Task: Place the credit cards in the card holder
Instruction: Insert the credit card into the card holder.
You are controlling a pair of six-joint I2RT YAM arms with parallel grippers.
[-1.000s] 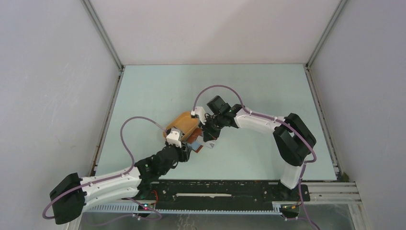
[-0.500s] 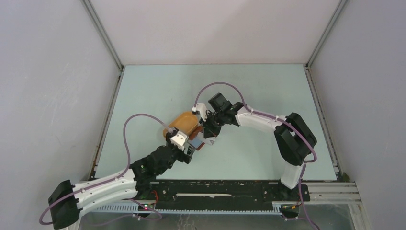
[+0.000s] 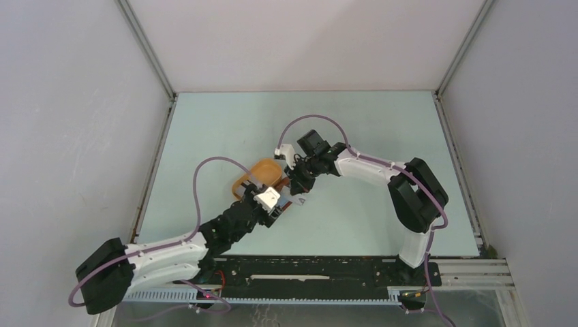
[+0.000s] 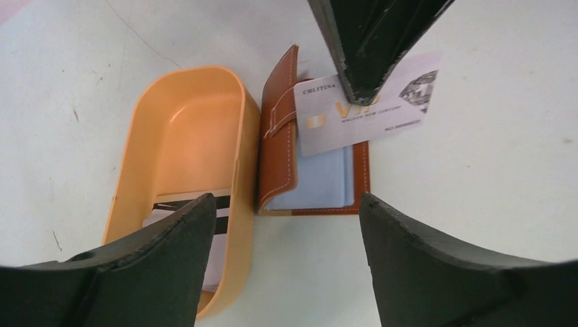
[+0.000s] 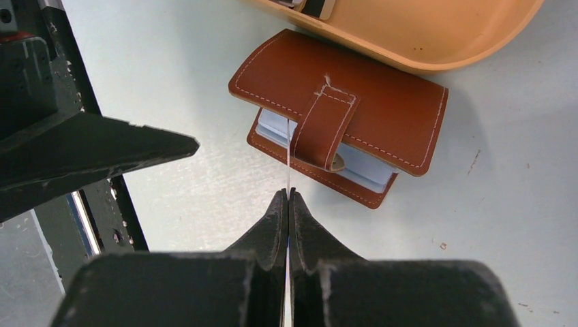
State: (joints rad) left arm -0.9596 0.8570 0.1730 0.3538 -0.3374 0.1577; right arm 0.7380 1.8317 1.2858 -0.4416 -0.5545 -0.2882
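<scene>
The reddish-brown card holder lies beside the tray, its flap half folded over the pale blue inside. My right gripper is shut on a grey-white credit card. It holds the card edge-on just above the holder's open side. In the top view the right gripper sits over the holder. My left gripper is open and empty, hovering just near the holder and the tray's end. More cards lie in the tray.
The orange-yellow oval tray sits right against the holder, also in the right wrist view and the top view. The two grippers are close together. The black rail runs along the table's near edge.
My left arm has turned, keeping its open gripper next to the holder. My right gripper has shifted slightly back with the card still in it.
</scene>
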